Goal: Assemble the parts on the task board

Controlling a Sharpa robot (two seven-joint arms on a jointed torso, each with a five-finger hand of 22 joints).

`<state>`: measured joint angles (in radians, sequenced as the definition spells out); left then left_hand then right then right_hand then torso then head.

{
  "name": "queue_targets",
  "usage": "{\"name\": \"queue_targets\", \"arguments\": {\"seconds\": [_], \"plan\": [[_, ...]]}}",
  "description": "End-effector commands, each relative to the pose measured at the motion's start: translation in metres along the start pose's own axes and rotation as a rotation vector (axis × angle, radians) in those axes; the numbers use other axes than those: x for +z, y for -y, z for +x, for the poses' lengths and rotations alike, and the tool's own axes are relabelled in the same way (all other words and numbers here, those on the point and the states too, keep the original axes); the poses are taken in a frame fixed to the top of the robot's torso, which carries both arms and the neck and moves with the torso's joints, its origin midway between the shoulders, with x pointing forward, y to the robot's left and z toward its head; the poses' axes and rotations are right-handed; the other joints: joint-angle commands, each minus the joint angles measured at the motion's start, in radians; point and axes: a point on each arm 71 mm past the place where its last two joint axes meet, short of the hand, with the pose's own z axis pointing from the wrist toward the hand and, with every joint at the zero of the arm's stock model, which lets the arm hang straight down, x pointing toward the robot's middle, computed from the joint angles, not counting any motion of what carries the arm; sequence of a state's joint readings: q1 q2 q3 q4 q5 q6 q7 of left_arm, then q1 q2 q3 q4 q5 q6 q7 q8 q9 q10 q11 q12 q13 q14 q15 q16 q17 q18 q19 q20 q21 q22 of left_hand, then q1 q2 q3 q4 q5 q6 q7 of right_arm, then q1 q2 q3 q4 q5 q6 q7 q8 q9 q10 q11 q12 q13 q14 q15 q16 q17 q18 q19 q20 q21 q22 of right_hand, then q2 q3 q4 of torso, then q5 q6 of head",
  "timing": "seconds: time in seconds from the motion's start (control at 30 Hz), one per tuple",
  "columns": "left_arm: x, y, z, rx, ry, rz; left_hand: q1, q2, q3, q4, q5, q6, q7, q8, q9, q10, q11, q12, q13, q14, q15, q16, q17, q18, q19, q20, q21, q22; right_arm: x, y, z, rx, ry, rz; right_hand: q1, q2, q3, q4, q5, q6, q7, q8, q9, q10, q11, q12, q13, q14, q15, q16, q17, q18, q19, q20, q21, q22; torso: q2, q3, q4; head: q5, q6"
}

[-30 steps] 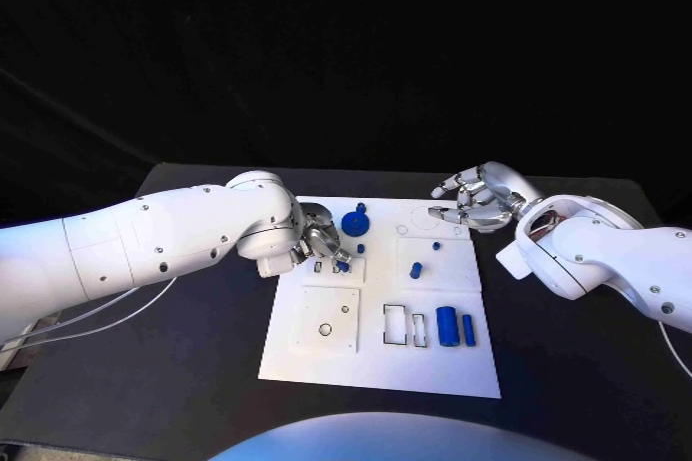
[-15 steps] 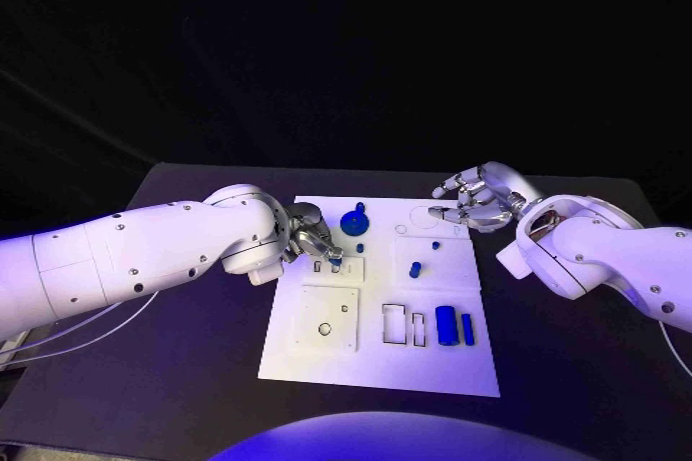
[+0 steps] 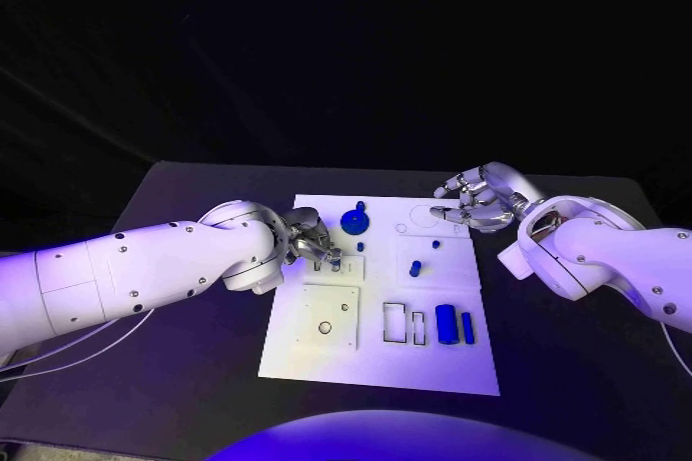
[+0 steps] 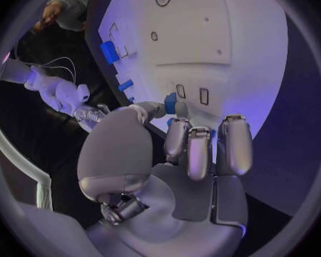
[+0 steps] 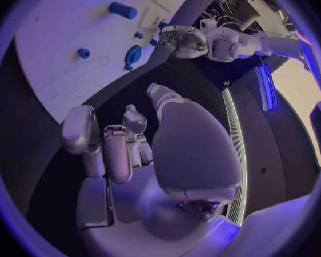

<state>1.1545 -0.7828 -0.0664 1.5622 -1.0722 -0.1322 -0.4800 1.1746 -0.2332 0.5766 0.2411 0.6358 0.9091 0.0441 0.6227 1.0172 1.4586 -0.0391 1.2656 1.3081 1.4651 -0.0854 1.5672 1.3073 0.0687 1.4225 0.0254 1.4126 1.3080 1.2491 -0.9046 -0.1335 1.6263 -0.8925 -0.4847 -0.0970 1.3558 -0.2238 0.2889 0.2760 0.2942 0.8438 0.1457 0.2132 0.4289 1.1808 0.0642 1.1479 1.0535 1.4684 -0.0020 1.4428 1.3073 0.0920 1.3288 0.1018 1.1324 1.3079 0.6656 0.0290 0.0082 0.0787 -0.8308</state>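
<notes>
Black table (image 3: 202,381); left hand (image 4: 176,154) pinches part (image 4: 171,103).

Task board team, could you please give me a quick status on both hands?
Left hand pinches a small blue part over the task board. Right hand at the board's far right corner, holding nothing. Nothing in the way.

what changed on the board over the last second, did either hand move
The left hand drew back slightly toward the board's left edge, its arm swinging lower across the table; it still holds a small blue part at its fingers over the slotted plate. The right hand stayed hovering at the task board's far right corner, holding nothing. The blue parts on the board kept their places.
</notes>
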Motion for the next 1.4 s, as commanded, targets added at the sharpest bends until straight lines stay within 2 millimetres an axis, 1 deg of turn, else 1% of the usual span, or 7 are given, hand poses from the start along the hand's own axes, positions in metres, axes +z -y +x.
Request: {"name": "queue_targets", "arguments": {"seconds": [0.03,0.33,0.63,0.87,1.07,1.3,1.4], "plan": [[0.001,0.002,-0.001,0.021,0.033,0.020,-0.010,-0.004,0.216,-0.221,0.006,0.013,-0.007,0.003,0.001,0.006,-0.002,0.005,0.004,0.106,-0.006,0.004,0.263,-0.017,0.004,-0.002,0.006,0.109,0.000,-0.001,0.000,-0.002,0.001,-0.014,-0.004,-0.003,0.004,-0.001,0.005,-0.006,0.002,0.005,0.001,0.006,0.001,0.003,-0.001,0.029,-0.004,-0.002,0.028,0.006,0.007,0.000,-0.006,0.058,0.001,0.0012,-0.0011,0.000,-0.002],[0.002,0.000,0.003,0.040,0.001,-0.008,-0.019,-0.009,0.214,-0.220,0.008,0.017,-0.008,0.003,0.002,0.007,-0.002,0.003,0.002,0.106,-0.006,0.004,0.263,-0.017,0.004,-0.002,0.006,0.109,-0.001,0.000,0.001,-0.002,0.001,-0.013,-0.006,-0.003,0.005,0.000,0.007,-0.007,0.002,0.007,0.001,0.006,0.001,0.004,-0.001,0.029,-0.004,-0.002,0.028,0.005,0.007,0.000,-0.005,0.058,0.001,0.0015,-0.0004,0.000,-0.006],[0.004,0.000,0.007,0.074,-0.036,-0.027,-0.029,-0.013,0.212,-0.219,-0.002,0.022,-0.011,0.004,0.004,0.008,-0.002,0.000,-0.001,0.106,-0.006,0.004,0.263,-0.017,0.003,-0.003,0.005,0.109,-0.001,0.000,0.001,0.000,-0.001,-0.011,-0.008,-0.002,0.006,0.002,0.009,-0.007,0.002,0.009,0.001,0.006,0.000,0.003,-0.002,0.029,-0.004,-0.003,0.027,0.006,0.007,0.000,-0.007,0.057,0.000,0.0015,-0.0015,0.002,-0.012],[0.005,-0.001,0.009,0.093,-0.050,-0.039,-0.034,-0.015,0.211,-0.219,-0.011,0.023,-0.013,0.005,0.006,0.010,-0.003,0.000,-0.001,0.106,-0.006,0.004,0.263,-0.017,0.004,-0.003,0.005,0.110,-0.001,0.001,0.002,0.001,-0.001,-0.010,-0.010,-0.002,0.007,0.003,0.011,-0.008,0.002,0.010,0.001,0.006,0.001,0.004,-0.002,0.029,-0.004,-0.003,0.026,0.006,0.006,0.000,-0.008,0.057,0.001,0.0016,-0.0004,0.002,-0.015],[0.006,-0.001,0.009,0.105,-0.057,-0.044,-0.037,-0.015,0.211,-0.218,-0.017,0.024,-0.013,0.006,0.007,0.011,-0.003,0.001,-0.001,0.106,-0.006,0.004,0.263,-0.017,0.004,-0.003,0.004,0.110,-0.001,0.001,0.002,0.001,-0.002,-0.010,-0.010,-0.002,0.007,0.003,0.011,-0.008,0.002,0.010,0.001,0.006,0.001,0.004,-0.002,0.029,-0.004,-0.003,0.026,0.006,0.006,0.000,-0.008,0.057,0.000,0.0017,-0.0014,0.002,-0.017],[0.006,0.000,0.010,0.110,-0.063,-0.046,-0.038,-0.015,0.211,-0.219,-0.022,0.024,-0.014,0.006,0.008,0.011,-0.003,0.001,-0.001,0.106,-0.007,0.004,0.263,-0.017,0.004,-0.003,0.005,0.111,-0.001,0.002,0.002,0.002,-0.002,-0.009,-0.012,-0.001,0.008,0.004,0.013,-0.008,0.002,0.011,0.001,0.005,0.000,0.004,-0.003,0.029,-0.004,-0.004,0.026,0.006,0.006,0.000,-0.009,0.057,0.001,0.0019,-0.0006,0.003,-0.020],[0.006,0.000,0.010,0.112,-0.064,-0.047,-0.041,-0.016,0.212,-0.218,-0.029,0.024,-0.015,0.007,0.009,0.012,-0.004,0.001,-0.001,0.106,-0.007,0.004,0.263,-0.017,0.004,-0.003,0.004,0.111,-0.001,0.002,0.002,0.003,-0.002,-0.009,-0.012,-0.001,0.008,0.004,0.013,-0.008,0.002,0.011,0.001,0.005,0.000,0.004,-0.003,0.029,-0.004,-0.004,0.026,0.006,0.006,0.000,-0.009,0.057,0.000,0.0019,-0.0004,0.003,-0.020]]}}
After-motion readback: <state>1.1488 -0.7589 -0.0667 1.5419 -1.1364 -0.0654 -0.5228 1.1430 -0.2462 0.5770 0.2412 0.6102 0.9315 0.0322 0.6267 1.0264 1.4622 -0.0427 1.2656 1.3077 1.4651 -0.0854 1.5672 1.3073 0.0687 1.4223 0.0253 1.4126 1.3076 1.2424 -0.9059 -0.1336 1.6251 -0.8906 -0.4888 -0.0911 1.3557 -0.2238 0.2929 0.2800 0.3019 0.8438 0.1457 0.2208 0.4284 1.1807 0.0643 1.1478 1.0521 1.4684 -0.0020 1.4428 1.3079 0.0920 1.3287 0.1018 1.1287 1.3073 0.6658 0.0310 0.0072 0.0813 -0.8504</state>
